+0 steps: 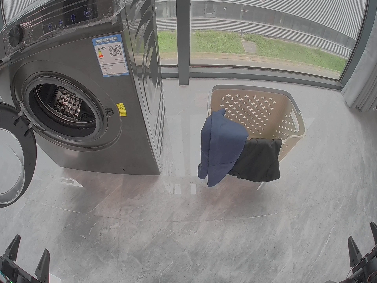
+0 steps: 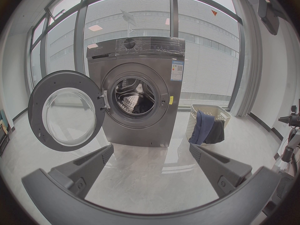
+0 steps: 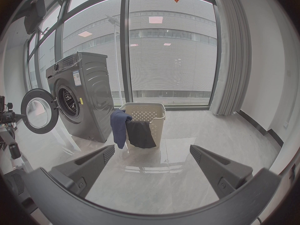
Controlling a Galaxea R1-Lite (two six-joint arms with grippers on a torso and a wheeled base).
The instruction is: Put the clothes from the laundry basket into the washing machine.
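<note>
A beige laundry basket [image 1: 292, 116] stands on the floor right of the grey washing machine [image 1: 129, 111]. A blue garment [image 1: 220, 146] and a black garment [image 1: 259, 160] hang over the basket's near rim. The machine's round door [image 1: 13, 154] is swung open and dark cloth lies in the drum [image 2: 137, 105]. My left gripper [image 1: 27, 254] is open at the bottom left, far from the machine. My right gripper [image 1: 363, 238] is open at the bottom right, well short of the basket [image 3: 157, 117]. Both hold nothing.
Tall windows [image 1: 251, 24] run behind the machine and basket. A curtain [image 1: 363, 83] hangs at the far right. Bare grey floor [image 1: 188, 232] lies between me and both objects. The open door juts out on the left.
</note>
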